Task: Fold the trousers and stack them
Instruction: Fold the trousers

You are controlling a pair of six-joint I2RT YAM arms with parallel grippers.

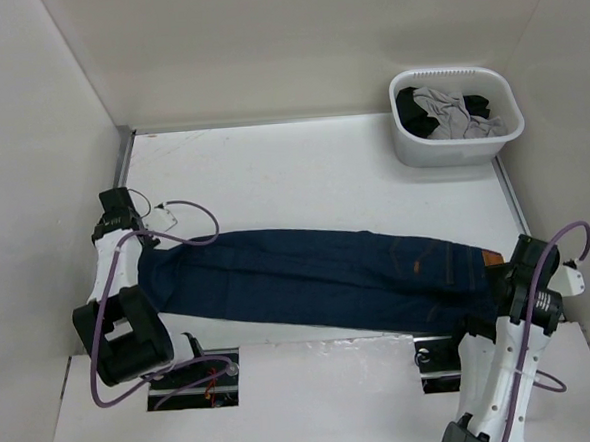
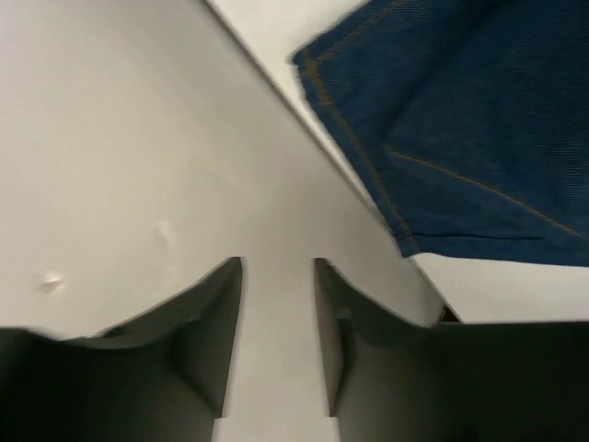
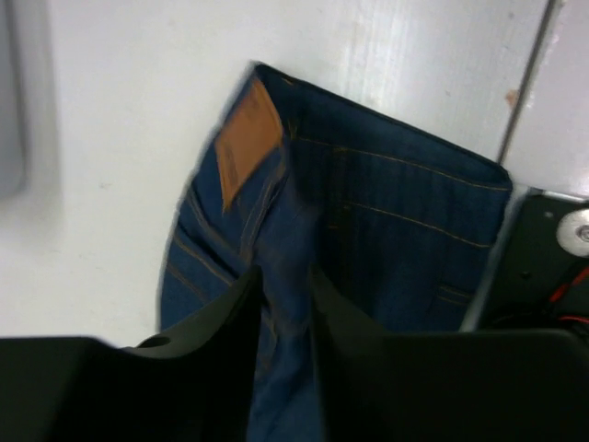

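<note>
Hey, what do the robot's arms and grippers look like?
Both the left arm and right arm have white links with black joint housings, and a purple cable loops along each. The left gripper and right gripper have dark, flat, tapered fingers.

The left arm [image 1: 113, 277] and right arm [image 1: 500, 374] have white links between black joint housings, each trailed by a looping purple cable [image 1: 215, 224]. The left tool [image 2: 278, 276] and right tool [image 3: 285, 285] have dark matte fingers [image 2: 207, 322] with flat inner faces
</note>
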